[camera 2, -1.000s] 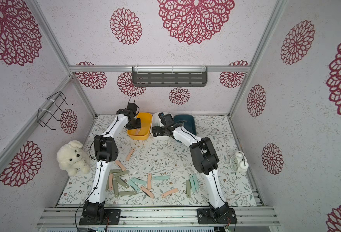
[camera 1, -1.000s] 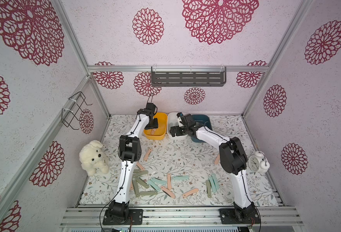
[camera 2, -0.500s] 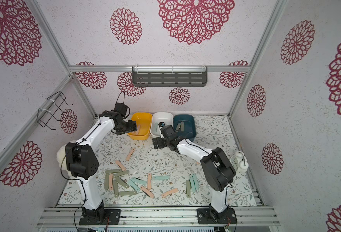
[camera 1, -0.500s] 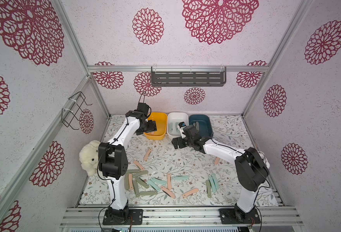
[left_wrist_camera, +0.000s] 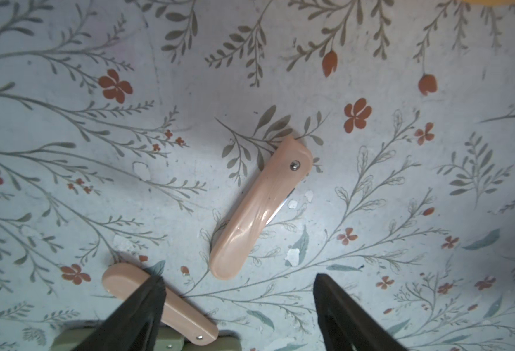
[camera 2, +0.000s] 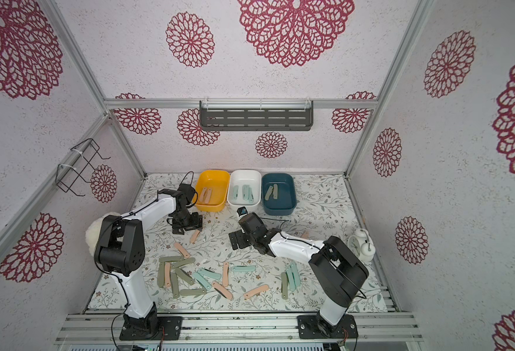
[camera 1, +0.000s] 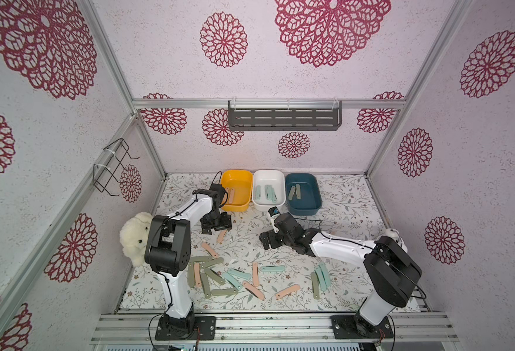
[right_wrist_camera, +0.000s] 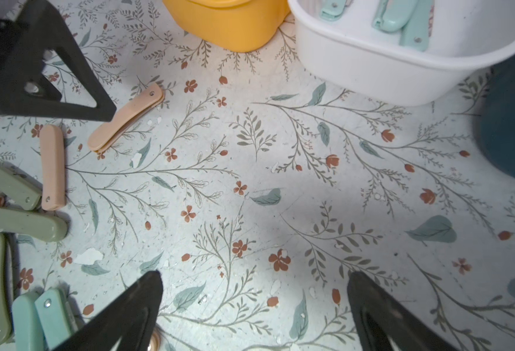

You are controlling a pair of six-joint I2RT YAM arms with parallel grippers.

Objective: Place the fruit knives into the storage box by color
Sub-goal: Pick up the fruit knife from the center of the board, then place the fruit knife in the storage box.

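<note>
Both arms have drawn back from the storage boxes to the loose fruit knives (camera 1: 273, 268). Few are sorted: two peach in the yellow box (camera 1: 223, 182), three mint in the white box (camera 1: 267, 173), two olive in the blue box (camera 1: 317, 190); some twenty wait on the bench (camera 1: 341, 212). Above a peach knife (left_wrist_camera: 259, 209) the left pincer (left_wrist_camera: 237, 281) hangs spread and empty, touching nothing; the right pincer (right_wrist_camera: 254, 275) gapes over bare bench.

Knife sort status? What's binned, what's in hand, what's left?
Early. Binned: two peach knives in the yellow box, about three mint knives in the white box, two olive knives in the blue box. In hand: nothing; left claw open over a peach knife on the mat, right claw open, empty. Left: roughly twenty loose knives, all three colours.
</note>
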